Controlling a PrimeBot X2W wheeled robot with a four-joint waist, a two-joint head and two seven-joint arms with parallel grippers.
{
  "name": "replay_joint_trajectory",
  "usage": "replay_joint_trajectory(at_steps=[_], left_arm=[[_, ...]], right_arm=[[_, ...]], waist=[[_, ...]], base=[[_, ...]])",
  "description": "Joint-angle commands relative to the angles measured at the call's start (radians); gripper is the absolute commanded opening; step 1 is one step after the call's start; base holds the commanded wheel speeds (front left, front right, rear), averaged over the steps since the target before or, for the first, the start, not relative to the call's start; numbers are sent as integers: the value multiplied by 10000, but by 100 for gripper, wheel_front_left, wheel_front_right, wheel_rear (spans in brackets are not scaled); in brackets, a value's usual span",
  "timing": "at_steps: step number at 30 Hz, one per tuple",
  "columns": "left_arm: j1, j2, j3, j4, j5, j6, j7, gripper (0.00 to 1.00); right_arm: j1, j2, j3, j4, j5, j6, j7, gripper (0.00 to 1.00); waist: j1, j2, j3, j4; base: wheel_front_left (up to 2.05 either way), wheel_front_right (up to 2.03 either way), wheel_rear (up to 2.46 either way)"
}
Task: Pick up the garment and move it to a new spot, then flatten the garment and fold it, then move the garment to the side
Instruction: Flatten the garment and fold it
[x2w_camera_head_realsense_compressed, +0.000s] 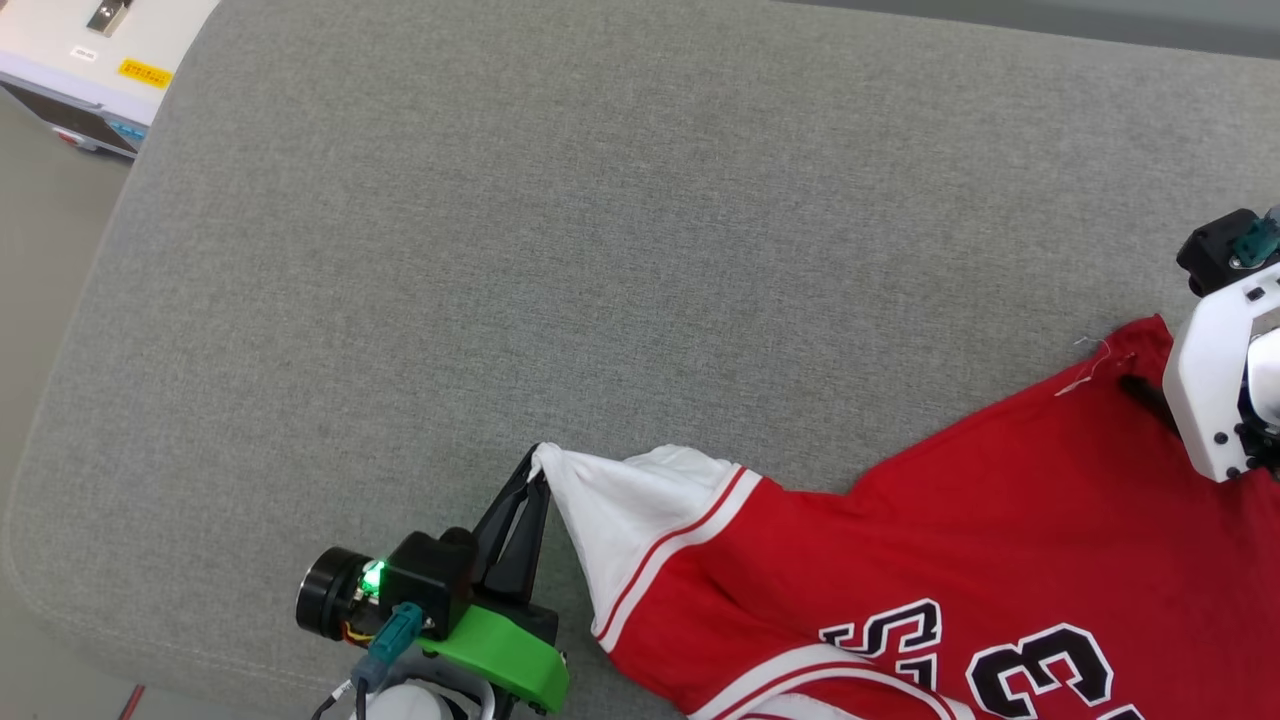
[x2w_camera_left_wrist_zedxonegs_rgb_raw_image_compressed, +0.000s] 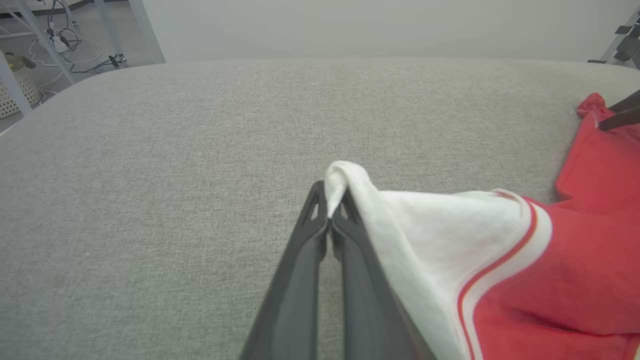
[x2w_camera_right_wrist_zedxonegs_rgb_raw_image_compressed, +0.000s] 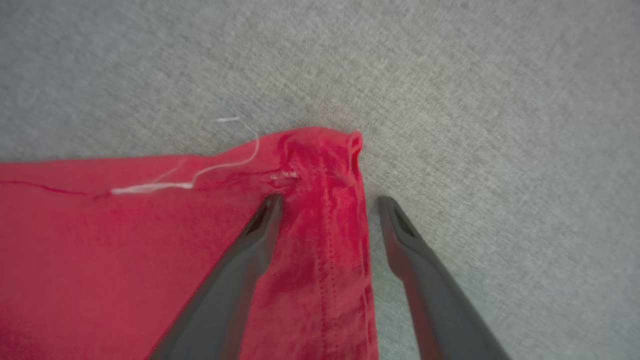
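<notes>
The garment (x2w_camera_head_realsense_compressed: 950, 520) lies front up on the grey fabric-covered table (x2w_camera_head_realsense_compressed: 500, 250), spread over its near right part, black-and-white lettering (x2w_camera_head_realsense_compressed: 1000, 660) showing close to the near edge. Look at the left gripper (x2w_camera_head_realsense_compressed: 535, 470): its jaws are clenched tight on the very tip of the white sleeve (x2w_camera_head_realsense_compressed: 640, 510), and the cloth runs from there in a taut little cone back to the striped seam. That pull toward the table's left side reads to me as lifting the shirt, not stretching it out; the sleeve tip is held up off the table.

Over by the right edge, the right gripper (x2w_camera_right_wrist_zedxonegs_rgb_raw_image_compressed: 330, 201) has its jaws released and spread wide, straddling the red hem corner (x2w_camera_right_wrist_zedxonegs_rgb_raw_image_compressed: 325, 150). One finger rests over the red cloth, the other over bare table just beside the hem, and nothing is gripped. A loose white thread (x2w_camera_right_wrist_zedxonegs_rgb_raw_image_compressed: 200, 175) trails along the edge there. I would say it is lined up to close on that corner so both arms can lift the garment between them. Lifting looks like the step in hand, with the folding not yet begun.

As for containers, a pale woven basket (x2w_camera_left_wrist_zedxonegs_rgb_raw_image_compressed: 17, 90) stands on the floor beyond the table's far left corner. What it holds I cannot tell.
</notes>
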Motion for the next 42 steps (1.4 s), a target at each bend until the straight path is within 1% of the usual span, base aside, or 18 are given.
replay_joint_trajectory(at_steps=[1,3,4,5,6,9,15,21,24,27,31,37,42], left_arm=[[-200,-62,-13,30,57,-52,-59,0],[-222,-88,-22,62,56,-64,-59,0],[-227,-100,-15,82,55,-68,-59,0],[-223,-107,-1,97,54,-71,-59,0],[-212,-114,23,117,54,-72,-59,0],[-157,-110,88,198,54,-79,-59,0],[-89,65,182,202,160,-107,-59,0],[-301,553,374,-153,280,-143,-59,0],[-705,802,547,-453,266,-158,-59,0],[-1316,1127,621,-710,288,-181,-59,0],[-2376,1590,611,-928,254,-209,-50,0],[-4557,2248,443,-1011,-165,-235,257,0],[-6422,2900,-65,-848,-635,-240,573,0]], right_arm=[[120,79,492,266,128,-6,76,100],[199,67,840,501,454,-6,38,100],[204,47,997,592,591,-6,-17,40],[183,37,1096,639,687,-6,-102,8],[143,29,1178,689,815,-6,-242,0],[-37,-22,1327,730,1056,-6,-730,0],[-352,-394,1370,282,1414,-6,-2398,0],[-277,-972,1154,-575,1582,-6,-3568,0],[-222,-1219,828,-1225,1640,-6,-4034,0],[-183,-1360,407,-1883,1647,-6,-4389,0],[-201,-1364,-166,-2642,1521,-6,-4661,0],[-441,-1098,-1190,-3449,1103,-6,-4888,0],[-872,-837,-2067,-3800,763,-6,-4879,0]], waist=[[-1,0,80,87],[-1,0,87,104],[-1,0,77,95],[-1,0,64,76],[-1,0,34,42],[-1,0,-149,-77],[-1,0,-803,-319],[-1,0,-1408,-671],[-1,0,-1600,-888],[-1,0,-1768,-1101],[-1,0,-1946,-1372],[-1,0,-2096,-1720],[-1,0,-2073,-1941]], base=[[0,0,0],[0,0,0],[0,0,0],[0,0,0],[0,0,0],[0,0,0],[0,0,0],[0,0,0],[0,0,0],[0,0,0],[0,0,0],[0,0,0],[0,0,0]])
